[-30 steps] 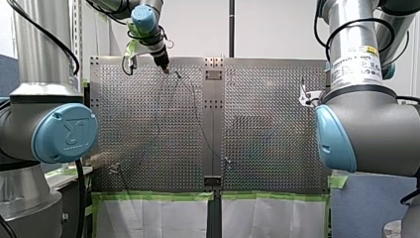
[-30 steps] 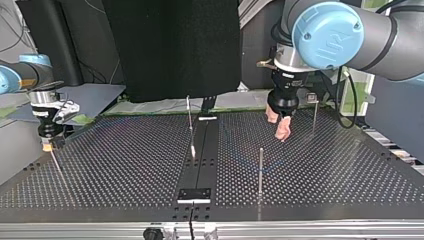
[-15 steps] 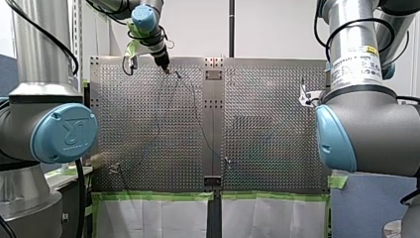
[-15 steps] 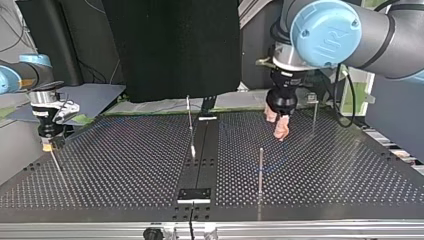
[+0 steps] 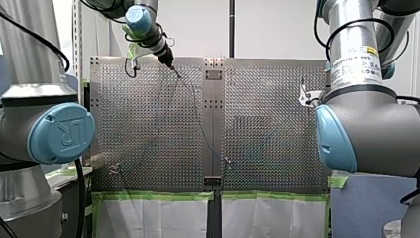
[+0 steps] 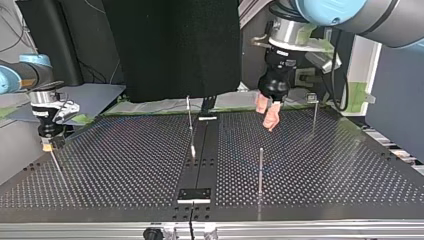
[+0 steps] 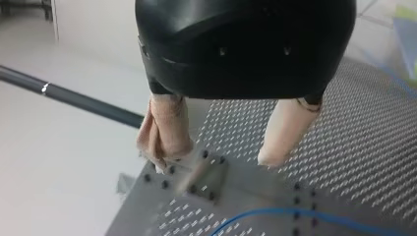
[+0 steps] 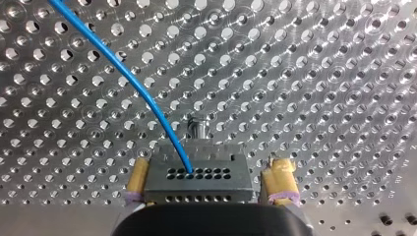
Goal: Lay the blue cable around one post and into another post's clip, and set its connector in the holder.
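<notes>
A thin blue cable [image 8: 133,78] runs over the perforated table [image 8: 319,73] into a grey connector block [image 8: 196,187]. The block sits between the yellow pads [image 8: 139,179] of my right gripper [image 8: 210,164], which stands open with a small gap on one side. In the top view my right gripper [image 6: 47,144] is low at the left edge. My left gripper [image 6: 266,117], black with beige pads [image 7: 167,132], hangs open and empty above the table's far side. In the left wrist view my left gripper [image 7: 219,160] is over a small screwed plate [image 7: 204,174]; the blue cable [image 7: 275,214] passes nearer the camera.
Thin upright posts stand on the table in the top view: one near the middle front [image 6: 260,170], one on the centre strip [image 6: 189,117], one at the far right [image 6: 314,115]. A slanted rod [image 6: 56,165] leans below my right gripper. A black block [image 6: 194,194] sits on the centre strip.
My left gripper has risen and drawn back toward the top view's far edge, staying open. My right gripper has not moved.
</notes>
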`<act>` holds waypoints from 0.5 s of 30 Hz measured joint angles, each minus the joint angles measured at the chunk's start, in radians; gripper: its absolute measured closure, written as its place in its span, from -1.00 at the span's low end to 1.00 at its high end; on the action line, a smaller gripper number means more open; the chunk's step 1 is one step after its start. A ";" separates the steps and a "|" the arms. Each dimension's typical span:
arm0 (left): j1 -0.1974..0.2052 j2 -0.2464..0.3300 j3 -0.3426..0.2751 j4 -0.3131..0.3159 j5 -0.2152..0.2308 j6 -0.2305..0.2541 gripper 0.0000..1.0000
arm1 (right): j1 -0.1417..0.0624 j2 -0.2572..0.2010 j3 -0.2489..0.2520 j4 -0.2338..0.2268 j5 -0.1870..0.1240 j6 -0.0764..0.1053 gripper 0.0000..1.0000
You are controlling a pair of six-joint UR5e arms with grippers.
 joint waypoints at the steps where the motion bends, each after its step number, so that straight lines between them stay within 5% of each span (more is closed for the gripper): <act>1: -0.003 -0.006 -0.013 0.014 0.012 0.000 -1.00 | 0.000 0.000 0.000 0.000 0.000 0.000 -0.87; 15: -0.067 -0.112 -0.153 0.152 0.028 0.012 -1.00 | 0.000 0.000 0.000 0.000 0.000 0.000 -0.87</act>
